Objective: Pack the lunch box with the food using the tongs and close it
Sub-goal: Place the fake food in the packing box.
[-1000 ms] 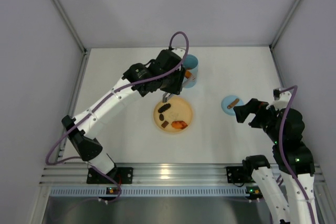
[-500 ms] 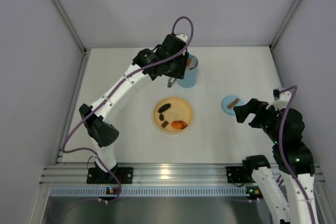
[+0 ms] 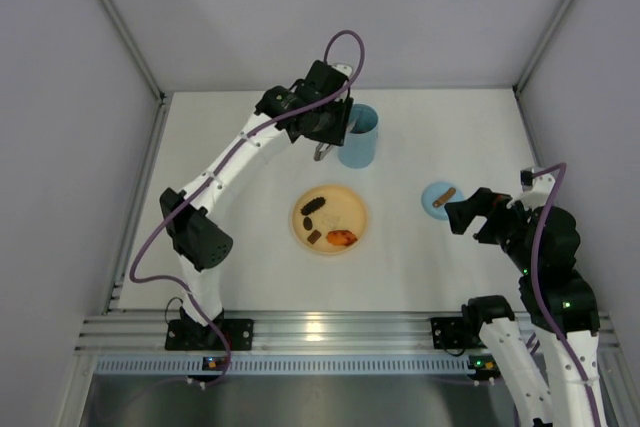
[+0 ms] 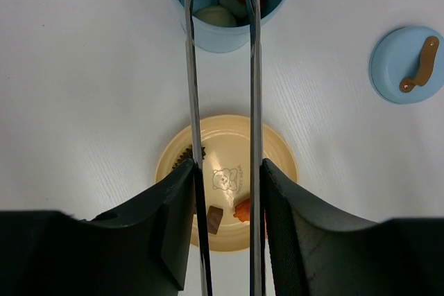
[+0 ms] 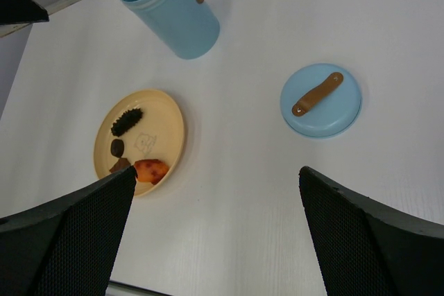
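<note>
My left gripper point(image 4: 227, 171) is narrowed onto the tongs point(image 4: 254, 88), a finger pressing each thin arm so the two run almost parallel. Their tips reach out over the mouth of the lunch box point(image 4: 222, 38), at its left rim in the right wrist view. I cannot tell whether a piece sits between the tips or only lies below them.

Inside the box I see food point(image 4: 216, 16) already packed: a white piece with orange and red ones beside it. I judge the packing partly done. The plate point(image 4: 277, 171), nearer than the box and under my fingers, bears four pieces: a dark ridged piece point(image 5: 127, 120), two small brown ones and an orange-red piece point(image 5: 150, 169). Those have to be carried over.

The lid point(image 5: 321, 102) lies flat on the table, right of the plate and well apart from the box, so closing is not yet done. My right gripper point(image 5: 216, 171) hovers near it, spread wide and holding nothing.
</note>
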Tool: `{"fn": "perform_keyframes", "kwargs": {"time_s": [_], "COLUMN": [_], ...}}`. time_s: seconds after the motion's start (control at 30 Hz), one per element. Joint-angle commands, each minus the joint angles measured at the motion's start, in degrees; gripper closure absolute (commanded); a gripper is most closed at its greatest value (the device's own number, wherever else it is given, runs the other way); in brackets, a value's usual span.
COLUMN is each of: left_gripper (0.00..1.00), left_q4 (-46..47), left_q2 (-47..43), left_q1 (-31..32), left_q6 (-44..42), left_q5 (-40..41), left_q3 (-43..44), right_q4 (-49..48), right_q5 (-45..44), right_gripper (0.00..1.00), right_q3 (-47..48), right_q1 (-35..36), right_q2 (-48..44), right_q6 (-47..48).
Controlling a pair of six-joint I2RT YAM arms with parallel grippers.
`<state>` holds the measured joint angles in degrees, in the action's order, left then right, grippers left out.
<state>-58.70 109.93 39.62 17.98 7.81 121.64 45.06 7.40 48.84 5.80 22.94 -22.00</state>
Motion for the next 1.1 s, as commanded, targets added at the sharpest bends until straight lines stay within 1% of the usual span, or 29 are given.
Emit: {"fn": "perform_keyframes", "kwargs": {"time_s": [0.0,0.37,0.5,0.67,0.8,0.9,1.03,1.07], "left_gripper": [0.54,0.53,0.53,0.52,0.50,0.50,0.50,0.50], "left_q4": [2.2,2.8,2.5,1.2,-0.3,-1.6,-2.4,-2.3], "left_q2": [0.2,-2.1,-3.9,-8.9,-15.0,-19.3,-24.9,-26.2], "left_q1": [-0.2,-0.2,-0.2,-0.2,0.0,0.5,1.3,1.8], "left_q6": [-1.5,-2.1,-2.2,-2.0,-1.5,-0.9,-0.2,0.0], "left_q5": [-0.7,-0.1,0.1,1.0,0.6,0.4,-0.3,-0.1], "left_q3": [2.5,3.1,3.1,1.3,-3.3,-8.6,-17.5,-21.9], "right_q4": [1.3,1.2,1.1,1.1,1.2,1.0,1.0,1.0], "right_q5": [0.0,0.2,0.3,0.4,0.5,0.6,1.0,1.0], "right_gripper": [0.00,0.01,0.01,0.00,0.01,0.01,0.01,0.01], "right_q3": [2.6,2.7,2.4,2.4,2.2,2.1,2.0,1.9], "right_q1": [-0.8,-0.8,-0.8,-0.8,-0.8,-0.8,-0.7,-0.8], "right_q2": [0.7,0.9,0.7,0.4,0.2,0.0,0.0,-0.3], "right_q6": [1.3,1.2,1.1,0.9,0.7,0.5,0.2,0.2]}}
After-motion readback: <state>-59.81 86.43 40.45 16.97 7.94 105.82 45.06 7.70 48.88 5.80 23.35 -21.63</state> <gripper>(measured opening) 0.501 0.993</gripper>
